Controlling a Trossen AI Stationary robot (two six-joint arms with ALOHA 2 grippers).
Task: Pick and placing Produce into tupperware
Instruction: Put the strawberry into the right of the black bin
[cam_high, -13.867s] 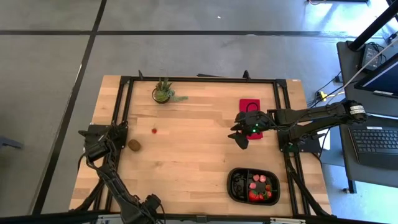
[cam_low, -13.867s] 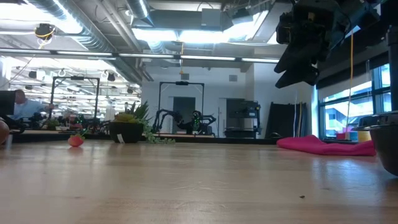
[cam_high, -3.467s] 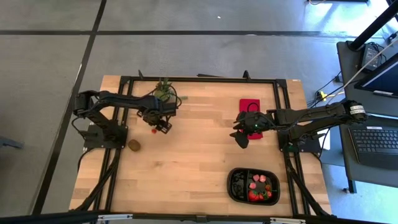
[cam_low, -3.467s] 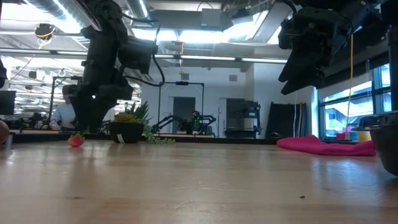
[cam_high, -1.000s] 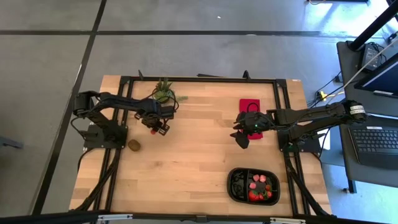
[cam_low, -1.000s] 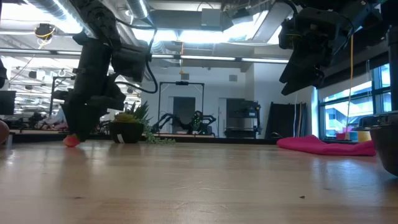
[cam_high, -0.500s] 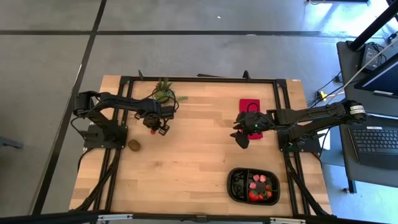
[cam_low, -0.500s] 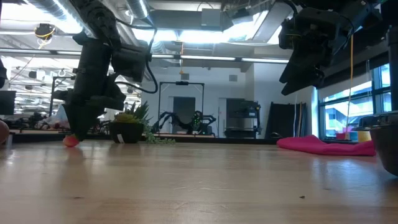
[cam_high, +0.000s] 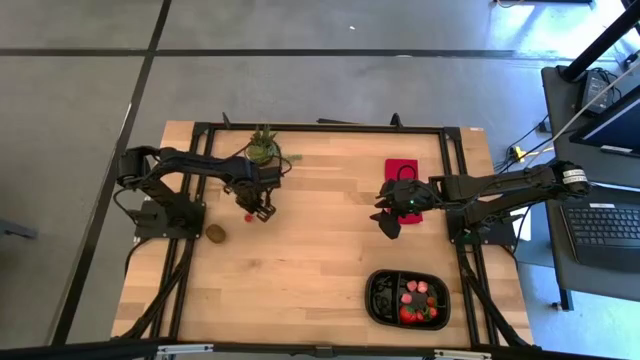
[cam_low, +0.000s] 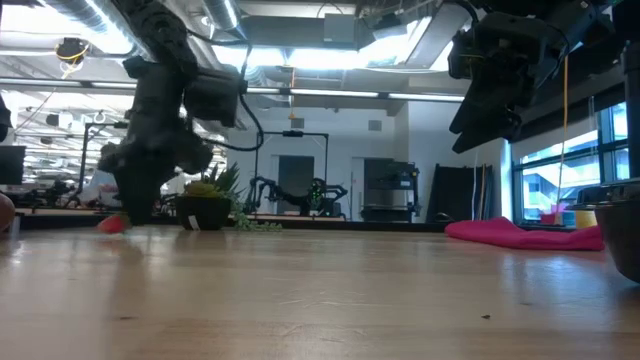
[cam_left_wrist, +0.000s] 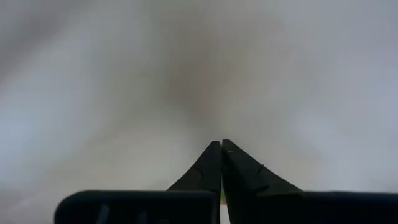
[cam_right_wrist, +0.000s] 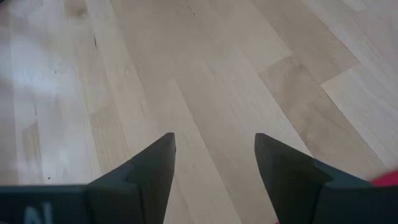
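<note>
Both fingers of the left gripper (cam_high: 262, 208) meet tip to tip down at the table, and the wrist view shows a bit of green between them. A red strawberry (cam_high: 248, 216) lies just beside the tips, so the pick in hand looks to have missed. The next move calls for reopening, centring over the berry and closing again. A kiwi (cam_high: 216, 233) lies near, on the arm's base side, and a plant (cam_high: 262, 148) stands just beyond. Well apart, across the table, is the tray (cam_high: 378, 300), already holding fruit. The right gripper (cam_high: 389, 222) waits open above the wood by a red cloth (cam_high: 401, 170). No writing can be read.
</note>
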